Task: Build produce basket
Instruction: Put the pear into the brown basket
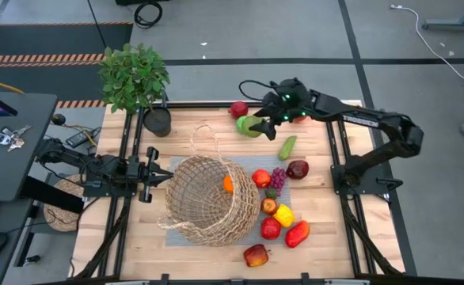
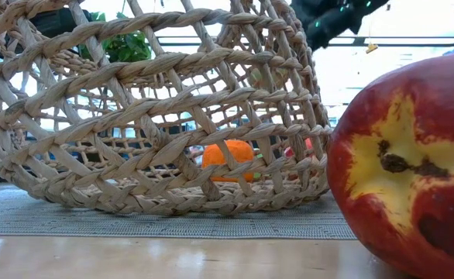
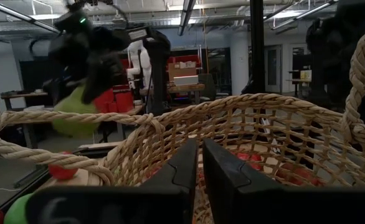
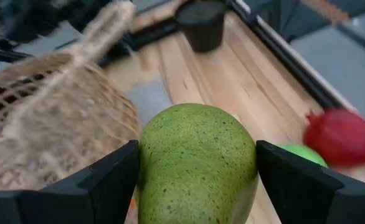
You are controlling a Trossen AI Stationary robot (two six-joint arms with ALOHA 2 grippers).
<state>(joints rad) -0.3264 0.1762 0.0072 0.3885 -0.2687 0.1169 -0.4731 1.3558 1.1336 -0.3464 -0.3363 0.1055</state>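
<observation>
Near the bench's far edge, right gripper (image 1: 257, 124): we saw its jaws spread wide around a green pear (image 4: 197, 163), gripped on both sides.
Left gripper (image 1: 167, 177): we found its fingers (image 3: 223, 176) closed together, holding nothing, just beside the basket's rim.
Basket (image 1: 204, 199): it stood upright on a grey mat (image 2: 173, 225) near the bench's middle, an orange (image 2: 228, 158) inside.
Produce (image 1: 283, 215): we counted several loose pieces between basket and right edge.
</observation>
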